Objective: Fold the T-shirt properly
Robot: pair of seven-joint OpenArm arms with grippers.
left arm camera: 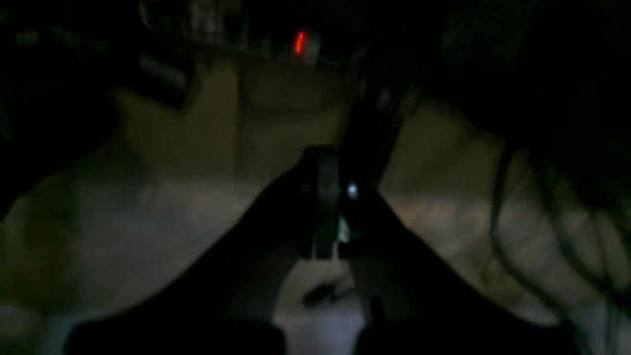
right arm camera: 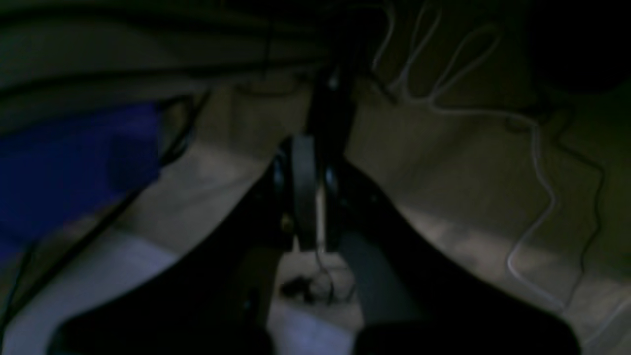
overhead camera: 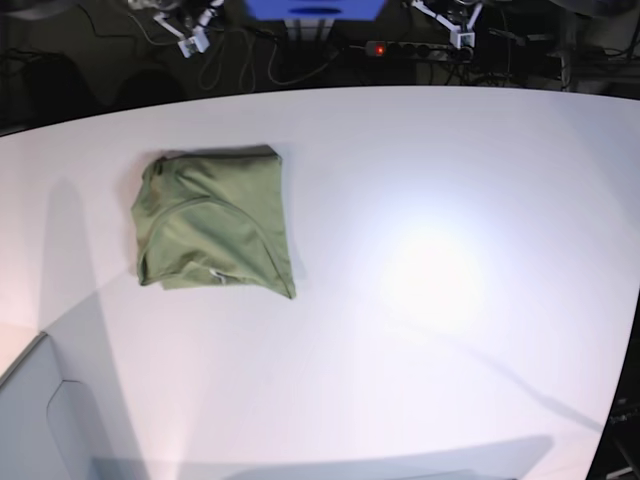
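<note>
The olive-green T-shirt (overhead camera: 213, 222) lies folded into a compact, roughly square bundle on the left part of the white table (overhead camera: 450, 280). It shows only in the base view. Both arms show at the top edge of the base view. In the dark left wrist view, my left gripper (left arm camera: 331, 197) has its fingers pressed together with nothing between them, away from the shirt. In the dark right wrist view, my right gripper (right arm camera: 310, 187) is likewise shut and empty. Both wrist cameras look at dim surfaces and cables, not at the cloth.
A power strip with a red light (overhead camera: 379, 48) lies beyond the table's far edge; the light also shows in the left wrist view (left arm camera: 299, 42). A blue object (overhead camera: 315, 8) stands at the back, also in the right wrist view (right arm camera: 74, 162). Loose cables (right arm camera: 537, 197) run nearby.
</note>
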